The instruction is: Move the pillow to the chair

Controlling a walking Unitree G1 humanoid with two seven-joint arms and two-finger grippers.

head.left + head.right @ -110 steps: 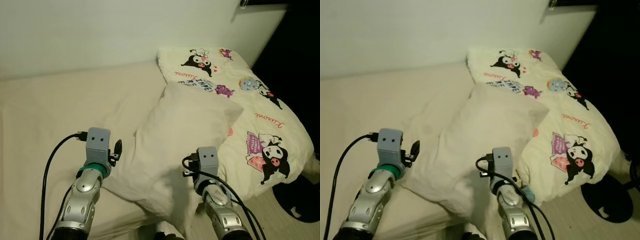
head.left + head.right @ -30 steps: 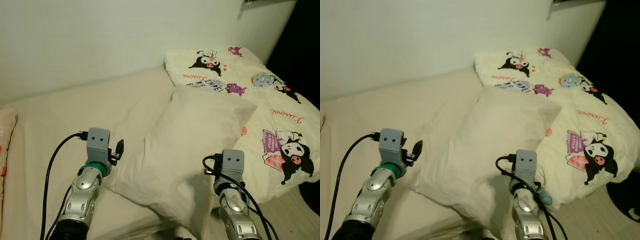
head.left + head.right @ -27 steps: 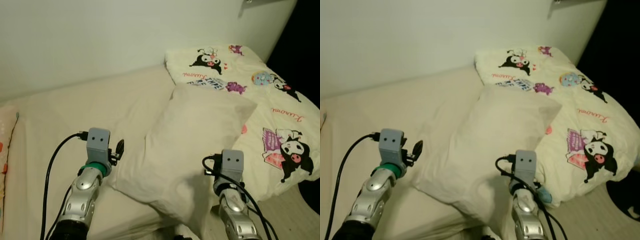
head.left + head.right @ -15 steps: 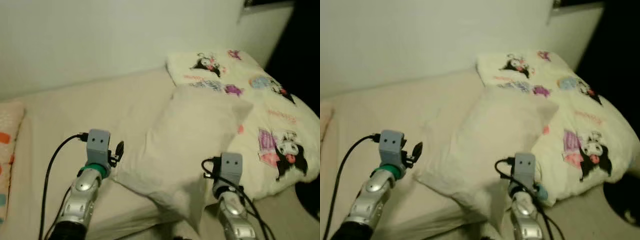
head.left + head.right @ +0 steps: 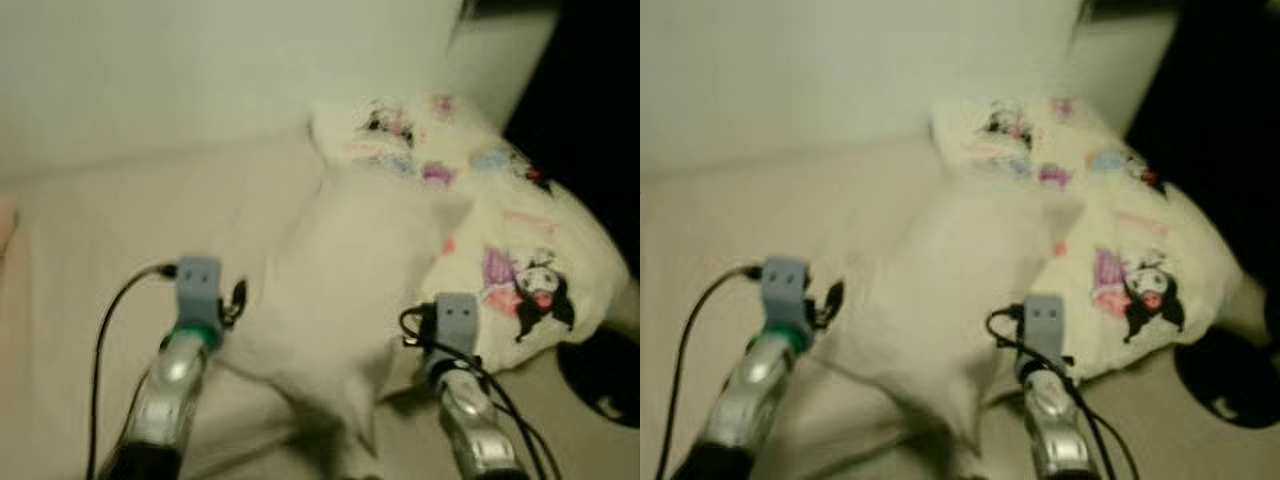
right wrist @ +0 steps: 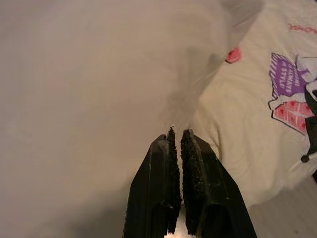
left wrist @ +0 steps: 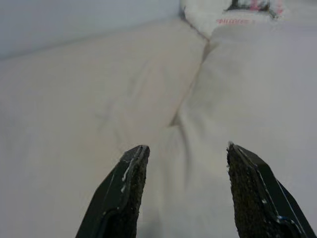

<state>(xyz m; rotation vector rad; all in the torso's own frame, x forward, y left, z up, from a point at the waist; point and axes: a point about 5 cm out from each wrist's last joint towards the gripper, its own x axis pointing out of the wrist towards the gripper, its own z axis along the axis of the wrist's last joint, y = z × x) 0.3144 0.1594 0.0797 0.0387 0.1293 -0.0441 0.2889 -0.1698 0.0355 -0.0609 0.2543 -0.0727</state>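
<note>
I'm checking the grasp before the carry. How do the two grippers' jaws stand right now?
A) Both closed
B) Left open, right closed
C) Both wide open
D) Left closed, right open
B: in the left wrist view the left gripper has its jaws spread apart over the plain cream pillow, while in the right wrist view the right gripper has its jaws nearly closed, clear of the pillow's cloth.

There was one plain pillow (image 5: 345, 270), one cartoon-printed duvet (image 5: 520, 250), one bed (image 5: 90, 270), and two hands: left hand (image 7: 184, 191) and right hand (image 6: 178, 178).
</note>
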